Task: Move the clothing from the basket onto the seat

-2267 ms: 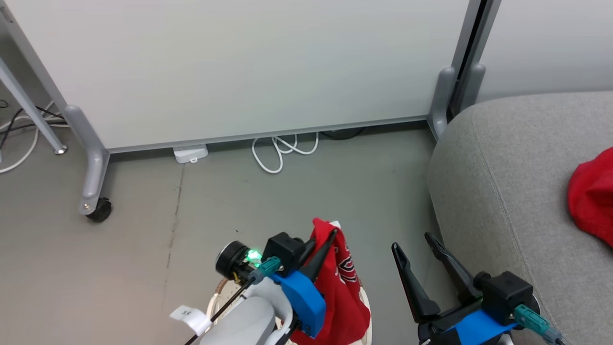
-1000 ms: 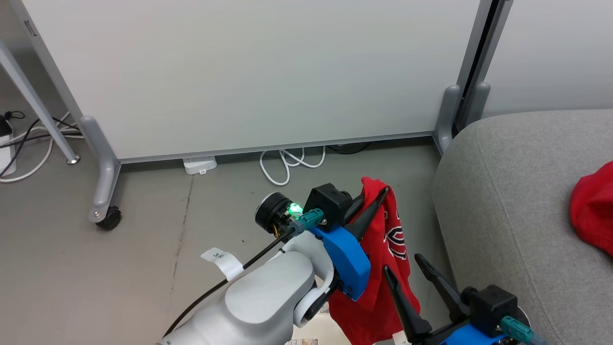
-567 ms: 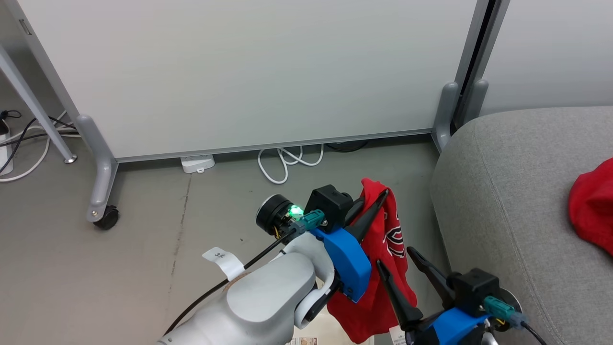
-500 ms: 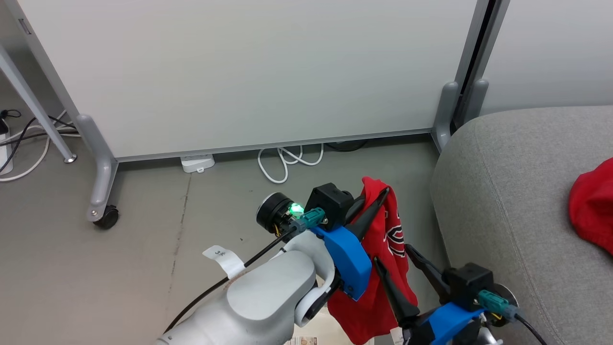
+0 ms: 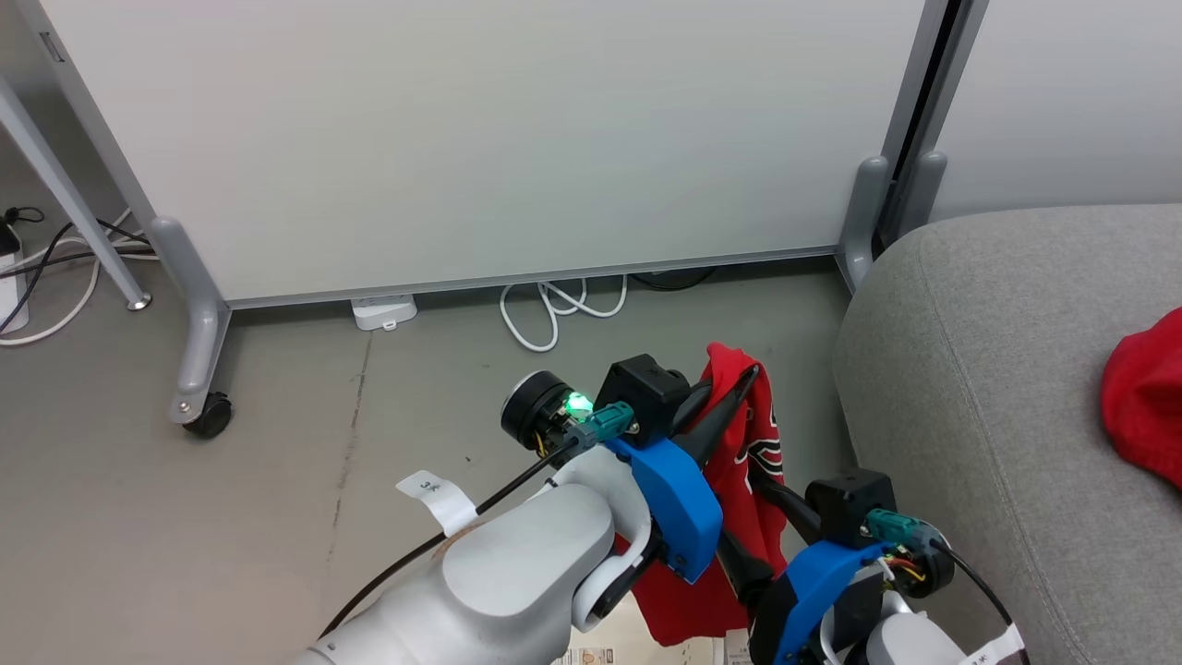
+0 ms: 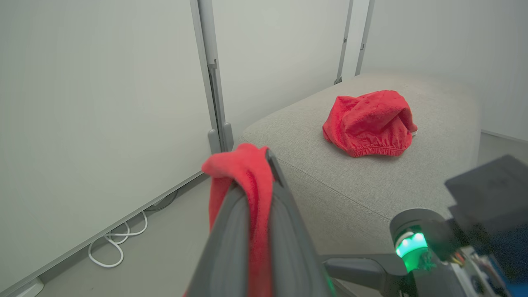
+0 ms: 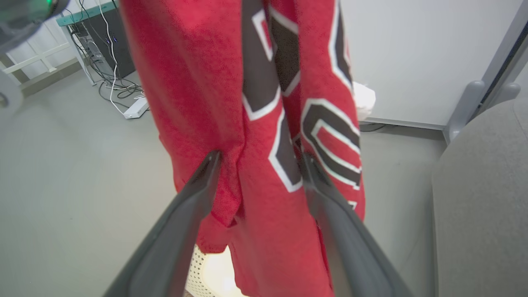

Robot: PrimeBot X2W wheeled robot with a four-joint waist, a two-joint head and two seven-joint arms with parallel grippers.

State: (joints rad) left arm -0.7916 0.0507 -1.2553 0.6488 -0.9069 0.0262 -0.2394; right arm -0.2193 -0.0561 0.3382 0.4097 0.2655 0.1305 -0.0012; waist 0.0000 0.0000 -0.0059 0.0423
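My left gripper (image 5: 741, 380) is shut on the top of a red garment (image 5: 739, 480) with dark and white printed marks, which hangs from it above the floor. In the left wrist view the red cloth (image 6: 243, 173) is draped over that gripper's closed fingertips. My right gripper (image 7: 260, 159) is open, its two fingers reaching in from the right, one on each side of the hanging garment (image 7: 255, 82). A patch of the cream perforated basket (image 7: 202, 268) shows below the cloth. The grey seat (image 5: 997, 369) is to the right, with another red garment (image 5: 1145, 397) lying on it.
A white partition panel (image 5: 462, 139) on grey feet with a caster (image 5: 208, 416) stands behind. A coiled white cable (image 5: 554, 314) and a white power block (image 5: 383, 312) lie at its base. More cables (image 5: 37, 277) run at the far left over the grey floor.
My left gripper lifted the red garment up and to the right, then held nearly still. My right gripper has swung left to the hanging cloth, staying open.
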